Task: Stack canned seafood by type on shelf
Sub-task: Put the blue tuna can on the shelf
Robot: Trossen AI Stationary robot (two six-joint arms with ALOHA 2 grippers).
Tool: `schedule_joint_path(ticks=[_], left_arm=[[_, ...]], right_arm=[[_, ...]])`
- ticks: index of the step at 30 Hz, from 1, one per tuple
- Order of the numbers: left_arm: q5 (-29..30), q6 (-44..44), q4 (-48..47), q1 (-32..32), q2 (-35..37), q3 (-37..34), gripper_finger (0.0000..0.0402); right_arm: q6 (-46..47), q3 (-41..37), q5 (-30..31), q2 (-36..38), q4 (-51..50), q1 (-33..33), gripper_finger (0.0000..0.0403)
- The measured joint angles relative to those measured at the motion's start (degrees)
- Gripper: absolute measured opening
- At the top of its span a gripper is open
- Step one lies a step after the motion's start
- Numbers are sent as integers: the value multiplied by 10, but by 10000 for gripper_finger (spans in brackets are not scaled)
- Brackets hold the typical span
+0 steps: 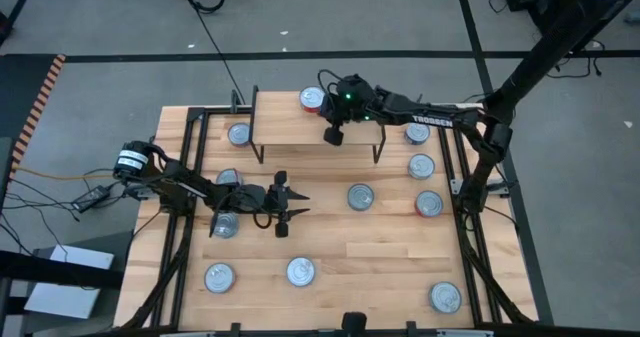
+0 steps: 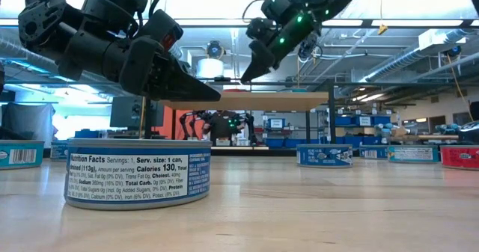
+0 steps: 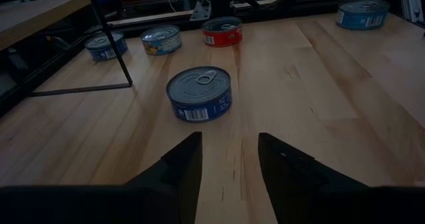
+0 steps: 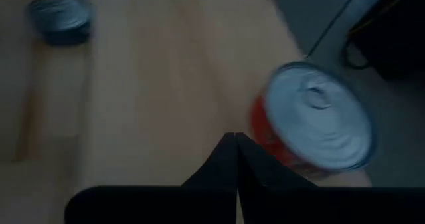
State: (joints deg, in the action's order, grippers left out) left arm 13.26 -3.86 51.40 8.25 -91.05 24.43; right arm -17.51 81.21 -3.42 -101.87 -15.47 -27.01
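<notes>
One broad slatted wood tabletop (image 1: 380,257) fills the foreground, grey floor around it. Nearest in the low view, a blue tin (image 2: 138,172) sits flat, axis upright. The left gripper (image 1: 283,205) hovers mid-table, fingers parted and empty, facing another blue tin (image 3: 198,93). Farther back, the shelf (image 1: 290,129) carries a red tin (image 1: 312,99); the right gripper (image 1: 332,135), closed and empty, hangs above its plank.
</notes>
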Motion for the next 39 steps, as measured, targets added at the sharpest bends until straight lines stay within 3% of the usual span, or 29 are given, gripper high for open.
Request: schedule_joint_path(ticks=[11, 24, 31, 39], left_arm=[[0, 19, 1, 0, 0, 7, 142], [-3, -5, -3, 1, 0, 8, 7], [-3, -1, -14, 10, 0, 8, 8], [2, 29, -26, 12, 0, 8, 4]], right_arm=[[4, 0, -2, 42, -140, 89, 3], [20, -11, 0, 43, -105, 194, 1], [63, -148, 2, 91, 33, 227, 0], [149, -323, 121, 197, 142, 286, 1]])
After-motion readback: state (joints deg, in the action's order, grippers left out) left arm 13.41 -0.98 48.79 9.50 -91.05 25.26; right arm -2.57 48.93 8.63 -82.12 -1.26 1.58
